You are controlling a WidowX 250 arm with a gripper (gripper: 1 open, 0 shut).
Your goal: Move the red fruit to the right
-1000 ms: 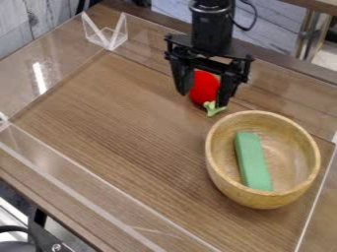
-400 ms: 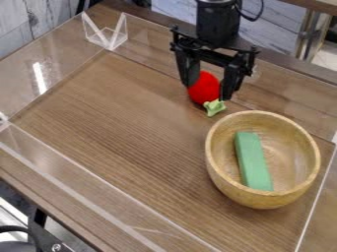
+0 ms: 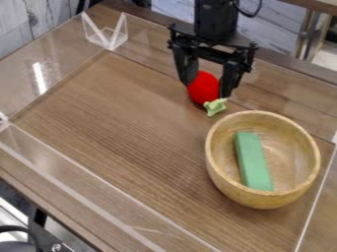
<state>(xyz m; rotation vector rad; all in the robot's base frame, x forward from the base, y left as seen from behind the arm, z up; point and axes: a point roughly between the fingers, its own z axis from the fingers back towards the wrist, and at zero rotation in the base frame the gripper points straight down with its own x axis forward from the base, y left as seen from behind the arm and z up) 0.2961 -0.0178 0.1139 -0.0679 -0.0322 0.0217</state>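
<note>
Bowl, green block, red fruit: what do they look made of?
Wooden bowl: light wood by its visible grain, smooth matte finish. Green block: uniform matte green, maybe painted wood or plastic; can't tell. Red fruit: matte red without highlights, maybe felt or soft foam.

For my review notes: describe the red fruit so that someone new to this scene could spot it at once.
Start at the wooden bowl on the right side of the table. Just beyond its far rim, on the tabletop between the open black tool's fingers, sits the red fruit. It is small, matte red, green-leafed, unlike the green block in the bowl.
</note>
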